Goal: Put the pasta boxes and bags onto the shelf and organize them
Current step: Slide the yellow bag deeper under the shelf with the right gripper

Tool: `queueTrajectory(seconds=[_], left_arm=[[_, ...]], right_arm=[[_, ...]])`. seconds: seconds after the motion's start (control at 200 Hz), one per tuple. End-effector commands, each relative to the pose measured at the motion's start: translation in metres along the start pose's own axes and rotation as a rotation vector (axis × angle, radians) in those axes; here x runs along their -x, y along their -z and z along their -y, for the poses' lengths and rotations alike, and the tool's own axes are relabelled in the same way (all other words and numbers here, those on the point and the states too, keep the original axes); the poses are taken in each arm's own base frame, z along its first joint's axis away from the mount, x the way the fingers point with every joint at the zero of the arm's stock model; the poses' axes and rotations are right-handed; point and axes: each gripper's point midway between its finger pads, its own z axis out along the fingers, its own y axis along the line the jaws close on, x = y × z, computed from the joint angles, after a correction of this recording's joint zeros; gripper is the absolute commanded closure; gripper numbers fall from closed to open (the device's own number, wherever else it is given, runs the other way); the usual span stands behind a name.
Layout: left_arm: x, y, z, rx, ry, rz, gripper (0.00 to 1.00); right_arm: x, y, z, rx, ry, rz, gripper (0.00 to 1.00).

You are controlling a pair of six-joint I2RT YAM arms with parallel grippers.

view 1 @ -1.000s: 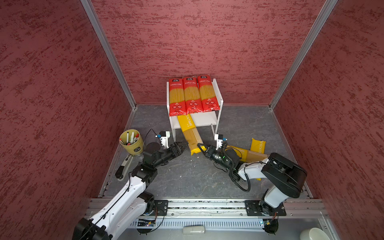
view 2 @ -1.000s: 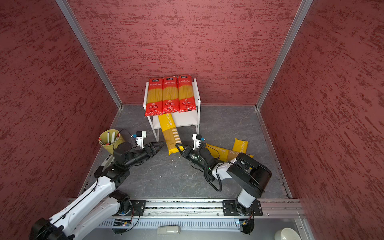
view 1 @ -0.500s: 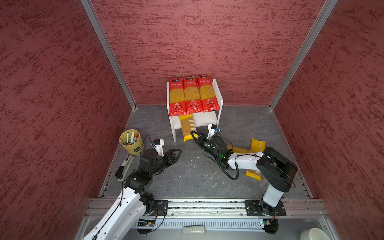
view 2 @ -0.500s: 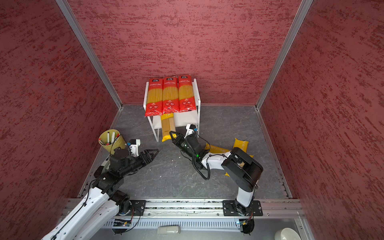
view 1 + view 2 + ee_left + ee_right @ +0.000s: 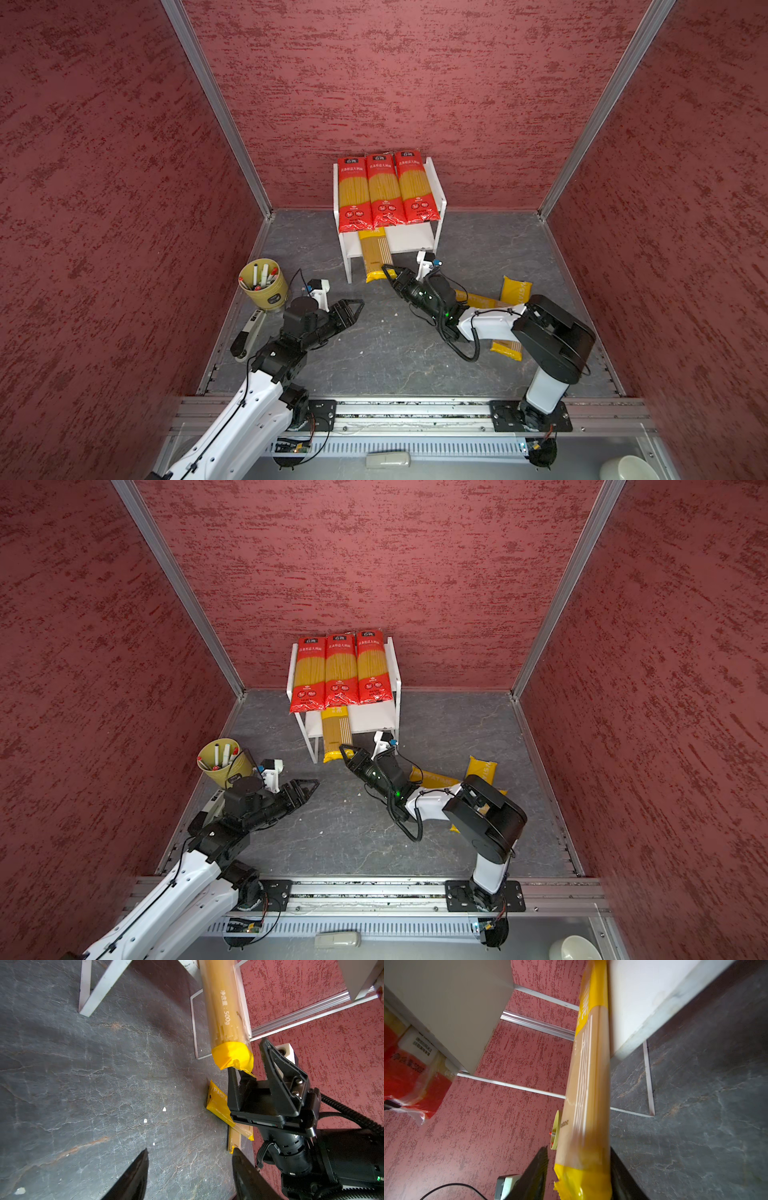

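Note:
Three red pasta bags [image 5: 384,191] [image 5: 340,669] lie side by side on the top board of the white shelf [image 5: 415,239] [image 5: 372,719]. A yellow pack [image 5: 374,255] [image 5: 337,737] [image 5: 224,1012] [image 5: 587,1084] lies lengthwise on the lower board, its near end sticking out over the floor. My right gripper [image 5: 388,272] [image 5: 347,752] [image 5: 247,1055] [image 5: 577,1149] is open around that end, with a gap at one finger. Two more yellow packs [image 5: 515,289] [image 5: 473,298] lie on the floor behind the right arm. My left gripper [image 5: 355,307] [image 5: 309,789] [image 5: 189,1151] is open over bare floor, holding nothing.
A yellow-green cup of markers [image 5: 262,282] stands at the left wall, with a white and black tool [image 5: 247,334] on the floor beside it. The near end of one of the two yellow packs on the floor shows under the right arm. Red walls close in three sides.
My right gripper has pushed the yellow pack further into the lower tier and then spread its jaws. My left gripper has drawn back from the pack towards the front left.

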Motion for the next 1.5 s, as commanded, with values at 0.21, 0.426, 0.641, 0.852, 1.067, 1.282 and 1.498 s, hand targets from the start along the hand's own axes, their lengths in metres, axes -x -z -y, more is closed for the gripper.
queueTrajectory(seconds=[0.21, 0.426, 0.641, 0.852, 1.067, 1.282, 1.498], left_arm=[[-0.004, -0.006, 0.003, -0.022, -0.024, -0.007, 0.37], [-0.006, -0.009, 0.003, -0.022, -0.029, -0.015, 0.37], [-0.007, -0.011, 0.003, -0.022, -0.031, -0.018, 0.37], [-0.007, -0.010, 0.002, -0.019, -0.038, -0.014, 0.36], [-0.007, -0.009, 0.003, -0.018, -0.043, -0.016, 0.37], [-0.008, -0.008, -0.001, -0.010, -0.039, -0.012, 0.36], [-0.008, -0.007, -0.001, -0.006, -0.056, -0.009, 0.36]], right_arm=[[-0.006, 0.002, -0.025, 0.103, -0.051, -0.046, 0.48], [-0.006, -0.005, -0.030, 0.118, -0.052, -0.045, 0.52], [-0.007, -0.012, -0.023, 0.102, -0.061, -0.041, 0.70], [-0.008, -0.017, -0.039, 0.139, -0.058, -0.063, 0.90], [-0.005, -0.034, -0.057, 0.176, -0.045, -0.061, 0.95], [-0.006, -0.046, -0.050, 0.159, -0.060, -0.056, 0.87], [-0.008, -0.032, -0.039, 0.123, -0.067, -0.066, 0.68]])
